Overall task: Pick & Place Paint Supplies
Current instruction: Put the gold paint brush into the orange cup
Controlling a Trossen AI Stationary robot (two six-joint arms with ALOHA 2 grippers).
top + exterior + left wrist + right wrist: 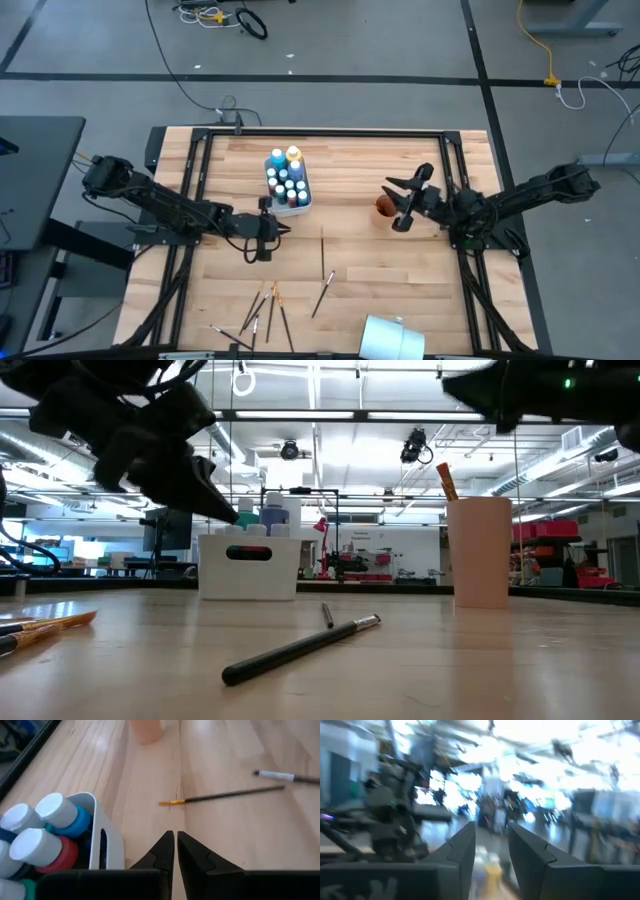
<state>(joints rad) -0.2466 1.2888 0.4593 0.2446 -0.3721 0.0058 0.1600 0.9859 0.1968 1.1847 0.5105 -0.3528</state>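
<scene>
So the paint supplies are split up. The paint bottles (287,181) all stand packed cap-up in a white caddy (303,205) near the back middle of the table, which looks like their home for this task. The brushes are the messy part: one brush (322,294) lies alone mid-table, a thin one (324,252) sits just behind it, and a loose bunch of brushes (262,310) is scattered along the front edge. An orange-handled brush (445,481) already stands in the peach cup (385,207) on the right, so my guess is the cup is where the brushes go.

The right gripper (405,195) hangs right over that cup with its fingers parted and nothing between them, which reads to me like it's just above the drop spot. The left gripper (262,240) is in front of the caddy, fingers pinched nearly together and empty, hovering over bare wood near the thin brush, probably lined up as the next pick.

There's also a white roll-ish thing (392,338) at the front edge, can't tell what it is.
</scene>
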